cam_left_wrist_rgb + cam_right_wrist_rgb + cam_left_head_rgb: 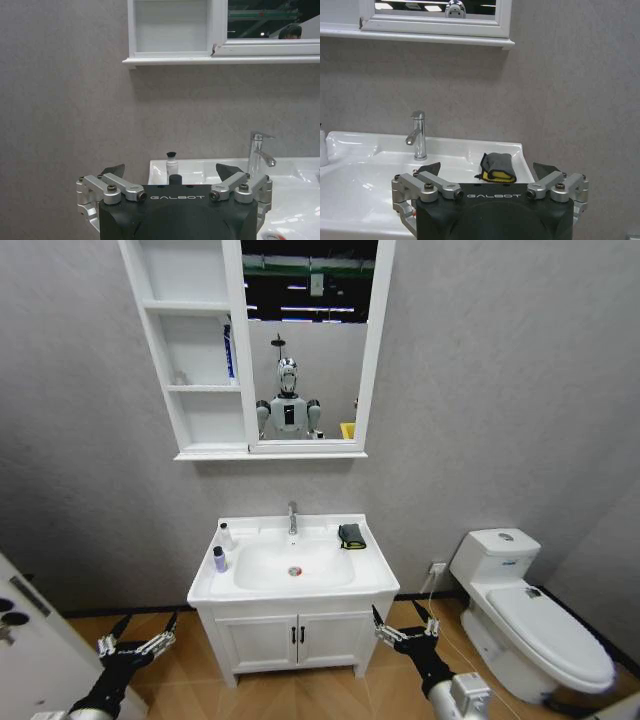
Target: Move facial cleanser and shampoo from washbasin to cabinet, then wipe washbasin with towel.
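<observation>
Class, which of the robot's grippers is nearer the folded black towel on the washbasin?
Right. The right gripper hovers low, below the washbasin's front right corner, on the side of the folded black towel; the left gripper hangs beyond the far left side.

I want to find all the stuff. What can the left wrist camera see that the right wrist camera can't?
Left wrist view alone: the left gripper, open, and two small bottles on the washbasin's edge, one behind the other, plus the left end of the cabinet's lowest shelf.

Right wrist view alone: the right gripper, open, and the folded dark towel with its yellow edge, lying on the basin's back corner.

Both: the white washbasin, its chrome tap, the grey wall and the mirror frame.
</observation>
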`<state>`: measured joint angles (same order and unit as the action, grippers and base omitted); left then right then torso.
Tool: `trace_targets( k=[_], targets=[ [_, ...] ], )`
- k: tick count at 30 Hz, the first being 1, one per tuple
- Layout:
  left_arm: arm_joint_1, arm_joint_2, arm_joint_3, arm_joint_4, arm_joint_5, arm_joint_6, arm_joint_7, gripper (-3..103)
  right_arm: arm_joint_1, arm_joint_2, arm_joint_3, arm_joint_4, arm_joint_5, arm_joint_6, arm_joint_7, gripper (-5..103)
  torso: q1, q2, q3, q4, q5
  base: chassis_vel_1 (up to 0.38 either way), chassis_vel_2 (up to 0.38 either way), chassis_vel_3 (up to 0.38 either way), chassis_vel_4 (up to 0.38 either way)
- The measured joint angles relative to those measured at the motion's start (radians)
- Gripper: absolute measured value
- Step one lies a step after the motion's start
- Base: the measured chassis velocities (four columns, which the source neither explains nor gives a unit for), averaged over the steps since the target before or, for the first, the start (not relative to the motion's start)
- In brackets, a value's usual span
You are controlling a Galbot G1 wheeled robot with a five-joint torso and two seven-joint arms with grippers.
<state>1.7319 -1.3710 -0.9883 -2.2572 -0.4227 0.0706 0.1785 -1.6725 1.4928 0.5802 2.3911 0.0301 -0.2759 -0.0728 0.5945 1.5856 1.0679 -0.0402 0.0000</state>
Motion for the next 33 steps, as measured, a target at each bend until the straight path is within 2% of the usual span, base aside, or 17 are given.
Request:
trace_targets(
  k=[2,5,7,12,15,16,17,20,21,23,27,29,33],
  targets=[
    [-0.004,-0.016,0.008,-0.002,0.018,-0.017,-0.031,100,0.003,0.0,-0.001,-0.002,0.001,0.016,0.012,100,0.002,-0.001,0.001,0.0004,-0.0001,-0.292,0.29,0.327,-0.239],
    [-0.004,-0.021,0.008,-0.003,0.024,-0.025,-0.041,100,0.003,-0.001,-0.001,-0.002,0.002,0.024,0.015,100,0.002,-0.001,0.001,0.0008,0.0003,-0.261,0.238,0.227,-0.179],
    [0.0,-0.034,0.009,-0.003,0.044,-0.056,-0.051,100,0.002,-0.006,0.004,0.001,0.004,0.03,0.021,100,0.001,-0.001,0.0,-0.0003,-0.0001,-0.18,0.18,0.056,-0.082],
    [0.006,-0.048,0.017,-0.002,0.083,-0.09,-0.056,100,0.008,-0.008,0.005,0.004,0.005,0.03,0.029,100,0.0,0.0,0.0,-0.0003,-0.0002,-0.034,0.037,-0.035,-0.037],
    [-0.001,-0.065,0.047,0.012,0.114,-0.094,-0.073,100,0.017,-0.008,0.003,0.004,0.006,0.028,0.035,100,-0.001,0.001,0.0,0.0011,0.0002,0.081,-0.04,-0.055,0.049],
    [-0.06,-0.085,0.112,0.086,0.191,-0.093,-0.091,100,0.023,-0.008,0.007,0.014,0.014,0.018,0.04,100,-0.001,0.001,0.0,0.0,0.0001,0.0,0.0,0.0,0.0],
    [-0.06,-0.085,0.112,0.086,0.191,-0.093,-0.091,100,0.023,-0.008,0.007,0.014,0.014,0.018,0.04,100,-0.001,0.001,0.0,0.0,0.0001,0.0,0.0,0.0,0.0],
    [-0.157,-0.089,0.178,0.18,0.258,-0.053,-0.11,100,0.033,-0.009,0.022,0.038,0.031,0.006,0.052,100,0.0,0.0,0.0,0.0001,0.0001,0.0,0.0,0.0,0.0],
    [-0.157,-0.089,0.178,0.18,0.258,-0.053,-0.11,100,0.033,-0.009,0.022,0.038,0.031,0.006,0.052,100,0.0,0.0,0.0,0.0001,0.0001,0.0,0.0,0.0,0.0],
    [-0.22,-0.085,0.222,0.22,0.289,-0.012,-0.138,100,0.039,-0.009,0.031,0.047,0.044,0.0,0.061,100,0.0,0.0,0.0,0.0002,0.0,0.0,0.0,0.0,0.0],
    [-0.274,-0.073,0.272,0.251,0.313,0.027,-0.162,100,0.045,-0.01,0.037,0.052,0.057,-0.007,0.068,100,0.001,0.0,0.0,0.0002,0.0001,0.0,0.0,0.0,0.0],
    [-0.329,-0.058,0.327,0.295,0.322,0.056,-0.194,100,0.051,-0.008,0.04,0.053,0.067,-0.013,0.075,100,0.0,0.0,0.0,0.0,0.0002,0.0,0.0,0.0,0.0],
    [-0.377,-0.054,0.367,0.36,0.329,0.068,-0.233,100,0.07,-0.01,0.039,0.053,0.081,-0.02,0.081,100,0.0,0.0,0.0,-0.0001,0.0,0.0,0.0,0.0,0.0]
  ],
)
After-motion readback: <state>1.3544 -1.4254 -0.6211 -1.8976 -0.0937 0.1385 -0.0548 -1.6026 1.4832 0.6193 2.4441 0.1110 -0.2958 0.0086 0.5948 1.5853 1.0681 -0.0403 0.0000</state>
